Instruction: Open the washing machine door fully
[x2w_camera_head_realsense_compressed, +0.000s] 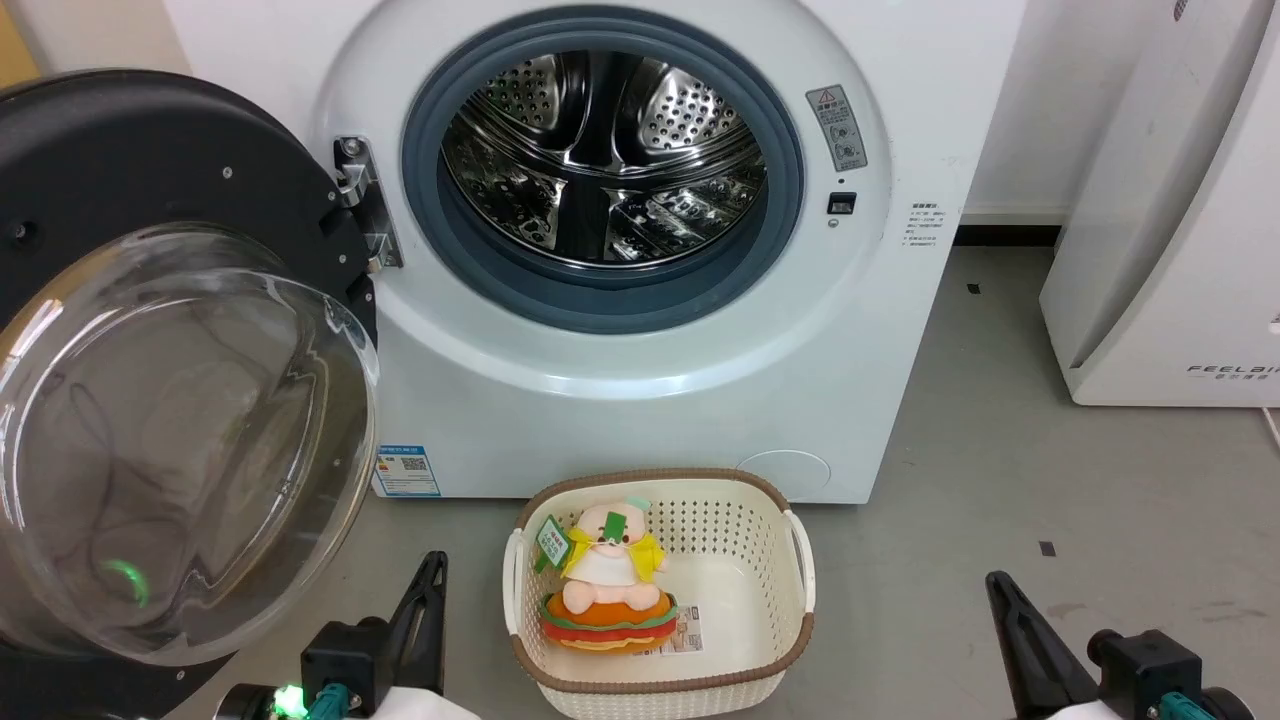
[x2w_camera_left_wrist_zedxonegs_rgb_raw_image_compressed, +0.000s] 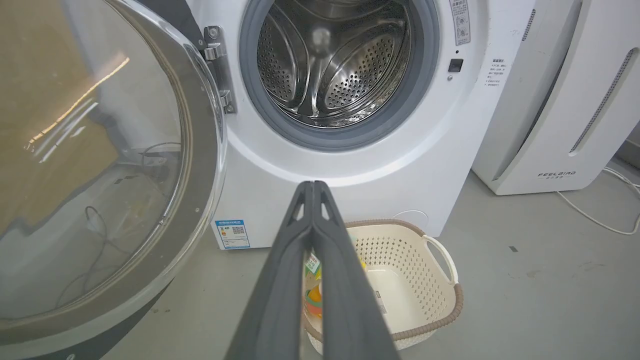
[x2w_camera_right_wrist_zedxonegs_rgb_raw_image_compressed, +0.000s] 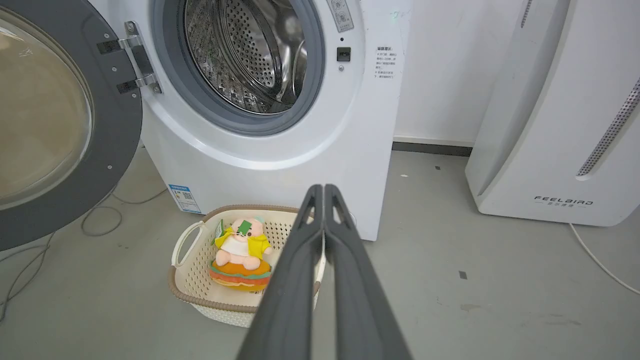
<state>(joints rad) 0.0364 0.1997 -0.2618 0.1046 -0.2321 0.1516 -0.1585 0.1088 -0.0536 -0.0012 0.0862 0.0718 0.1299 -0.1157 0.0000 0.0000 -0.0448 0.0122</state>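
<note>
**Door wide open, both end effectors closed and empty**

The washing machine door (x2w_camera_head_realsense_compressed: 170, 420) is cut off by the left and bottom edges of the head view, so its full rim cannot be seen. It hangs on the hinge (x2w_camera_head_realsense_compressed: 365, 205) at 9 o'clock of the drum opening, well clear of it, with its glass bowl bulging toward the camera. Floor and cables show dimly through the glass, mixed with reflections.

In the left wrist view the left end effector (x2w_camera_left_wrist_zedxonegs_rgb_raw_image_compressed: 312, 192) covers most of the plush toy (x2w_camera_head_realsense_compressed: 610, 580). The white air appliance (x2w_camera_head_realsense_compressed: 1150, 250) at 3 o'clock of the washing machine (x2w_camera_head_realsense_compressed: 640, 400) is cropped at the right edge. The print on the machine's stickers is too small to read.

Counted:
- one door
- one steel drum (x2w_camera_head_realsense_compressed: 600, 150) inside one grey rubber ring (x2w_camera_head_realsense_compressed: 620, 300)
- one cream basket (x2w_camera_head_realsense_compressed: 660, 690) with two handles, on the floor (x2w_camera_head_realsense_compressed: 1000, 500) at 6 o'clock of the machine
- one toy in the basket
- two end effectors

The left end effector and the right end effector (x2w_camera_right_wrist_zedxonegs_rgb_raw_image_compressed: 323, 192) each have their two fingers pressed together with nothing between them. Both are apart from the door.
</note>
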